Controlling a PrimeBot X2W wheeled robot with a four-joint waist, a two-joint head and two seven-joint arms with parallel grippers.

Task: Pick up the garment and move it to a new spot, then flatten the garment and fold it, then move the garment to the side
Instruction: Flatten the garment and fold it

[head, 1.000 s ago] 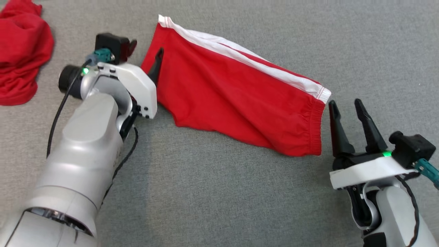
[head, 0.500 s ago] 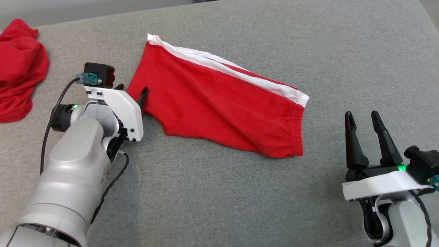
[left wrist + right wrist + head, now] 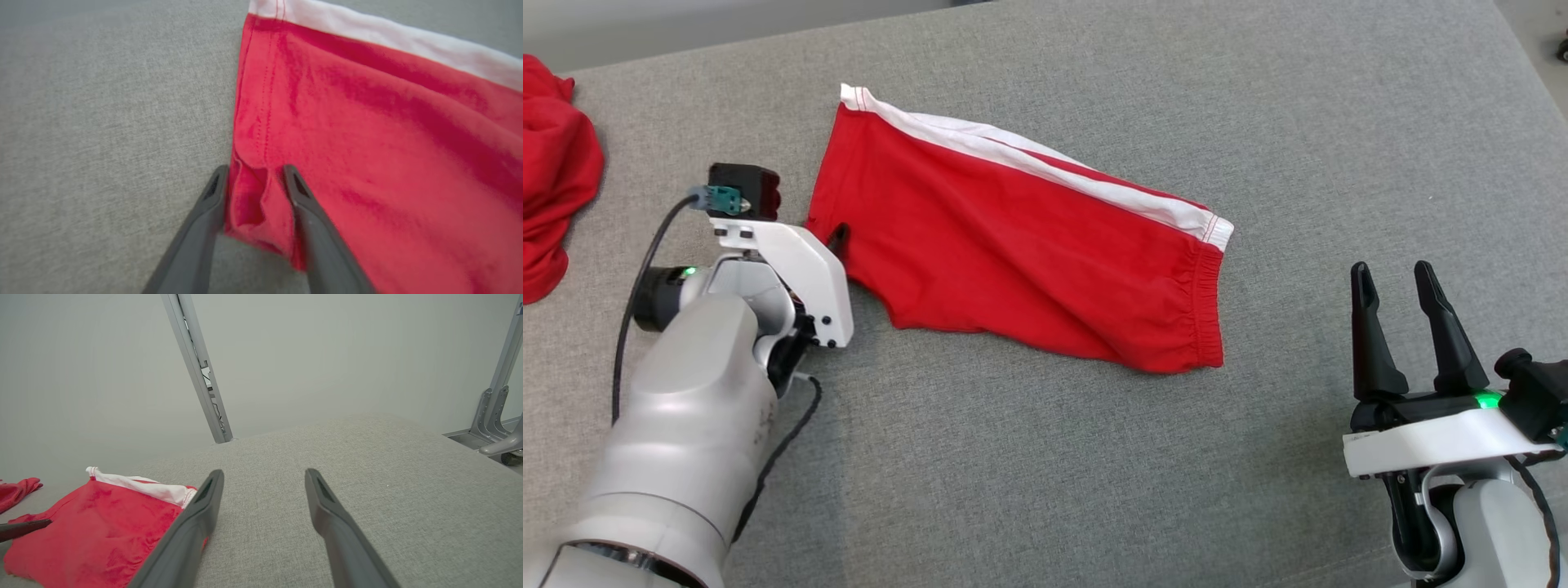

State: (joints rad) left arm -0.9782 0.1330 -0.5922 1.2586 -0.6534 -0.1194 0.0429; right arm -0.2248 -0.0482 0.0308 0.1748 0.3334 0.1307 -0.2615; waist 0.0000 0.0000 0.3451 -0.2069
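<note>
Red shorts [image 3: 1013,245] on grey weave [image 3: 1094,490]

The garment [image 3: 1013,245] lies spread on the padded surface [image 3: 1094,490]. One of its corners sits between the two fingers of the left gripper [image 3: 254,169], one finger over the cloth, the other just off its edge, perhaps touching. The waistband end lies left of the right gripper [image 3: 1392,271] fingers, apart from them. A second cloth heap [image 3: 551,188] lies well left of the left fingers.
</note>
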